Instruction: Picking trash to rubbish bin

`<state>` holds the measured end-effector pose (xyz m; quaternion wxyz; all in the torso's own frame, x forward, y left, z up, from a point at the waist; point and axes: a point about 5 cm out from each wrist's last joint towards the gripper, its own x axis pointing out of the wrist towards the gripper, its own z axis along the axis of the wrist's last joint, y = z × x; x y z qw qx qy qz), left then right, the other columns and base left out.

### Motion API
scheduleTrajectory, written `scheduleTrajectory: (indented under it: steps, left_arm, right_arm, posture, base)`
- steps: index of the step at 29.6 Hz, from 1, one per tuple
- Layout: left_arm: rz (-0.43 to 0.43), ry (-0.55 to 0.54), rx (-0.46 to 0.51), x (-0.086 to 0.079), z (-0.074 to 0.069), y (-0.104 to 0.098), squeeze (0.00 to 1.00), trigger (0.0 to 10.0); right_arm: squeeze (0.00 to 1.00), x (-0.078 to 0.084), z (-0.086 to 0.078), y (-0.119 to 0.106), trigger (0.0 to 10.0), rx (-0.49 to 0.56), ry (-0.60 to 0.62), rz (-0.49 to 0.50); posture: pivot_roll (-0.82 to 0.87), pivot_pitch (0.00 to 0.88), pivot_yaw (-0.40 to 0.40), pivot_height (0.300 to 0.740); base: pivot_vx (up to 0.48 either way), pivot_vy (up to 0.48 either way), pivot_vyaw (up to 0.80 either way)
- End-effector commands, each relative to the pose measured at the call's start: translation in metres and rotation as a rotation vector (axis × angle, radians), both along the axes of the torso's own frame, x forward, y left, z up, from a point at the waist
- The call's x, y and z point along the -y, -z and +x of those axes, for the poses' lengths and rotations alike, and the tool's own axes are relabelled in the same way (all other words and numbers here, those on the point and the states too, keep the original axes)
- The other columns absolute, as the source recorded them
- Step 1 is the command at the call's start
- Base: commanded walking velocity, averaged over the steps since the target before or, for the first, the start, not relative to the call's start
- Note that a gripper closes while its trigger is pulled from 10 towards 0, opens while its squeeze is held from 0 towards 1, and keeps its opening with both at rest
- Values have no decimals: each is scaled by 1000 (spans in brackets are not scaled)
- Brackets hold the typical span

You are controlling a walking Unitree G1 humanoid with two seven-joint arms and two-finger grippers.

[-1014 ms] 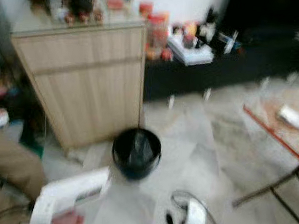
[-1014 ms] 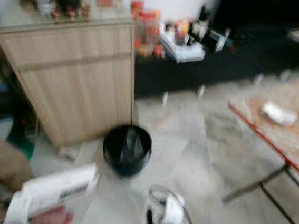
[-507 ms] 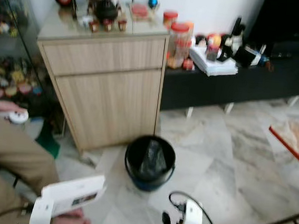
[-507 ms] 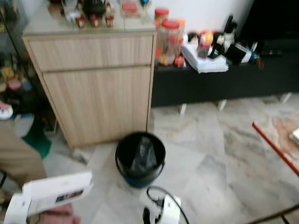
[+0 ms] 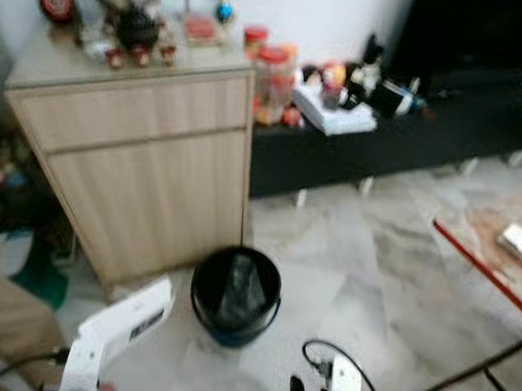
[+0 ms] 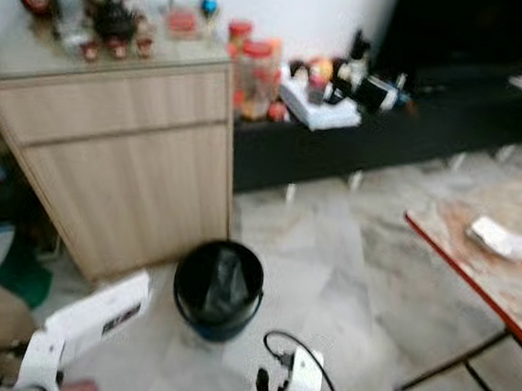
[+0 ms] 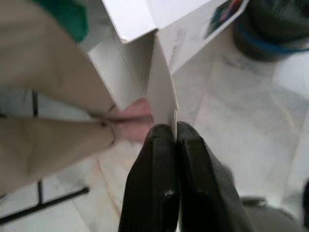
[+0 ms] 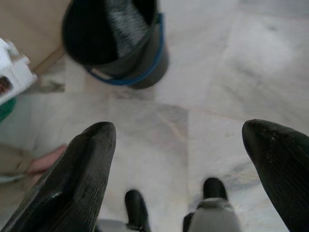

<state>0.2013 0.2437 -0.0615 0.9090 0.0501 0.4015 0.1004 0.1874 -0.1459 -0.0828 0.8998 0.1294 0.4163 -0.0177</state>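
White box (image 7: 159,58) pinched in left tool (image 7: 175,133), right tool (image 8: 178,145) wide open (empty), black bin (image 5: 234,294) near.

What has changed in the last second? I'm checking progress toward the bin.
The camera swung, so the whole scene shifted. The left gripper stays shut on the white box, whose end now reaches nearer the black bin. The right gripper stays open and empty.
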Motion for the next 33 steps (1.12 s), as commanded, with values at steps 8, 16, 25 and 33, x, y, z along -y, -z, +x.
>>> scheduleTrajectory:
  steps: [8,16,25,33]
  left_arm:
    - [25,2,32,-5,3,-4,0,10000]
    - [26,5,46,-4,7,-6,0,10000]
    - [24,4,46,-4,7,-6,0,10000]
    - [23,-2,45,-3,6,-5,0,10000]
  right_arm:
    - [0,-3,4,-2,10000,17,14,12]
    - [0,-2,5,-2,10000,19,14,12]
    - [0,-2,5,-3,10000,22,14,11]
    - [0,-2,5,-3,10000,23,14,9]
  posture:
    - [-66,9,30,740]
    - [-66,14,29,740]
    - [-65,21,24,740]
    - [-65,23,22,740]
  base:
    - [267,0,0]
    - [265,0,0]
    - [265,0,0]
    - [268,0,0]
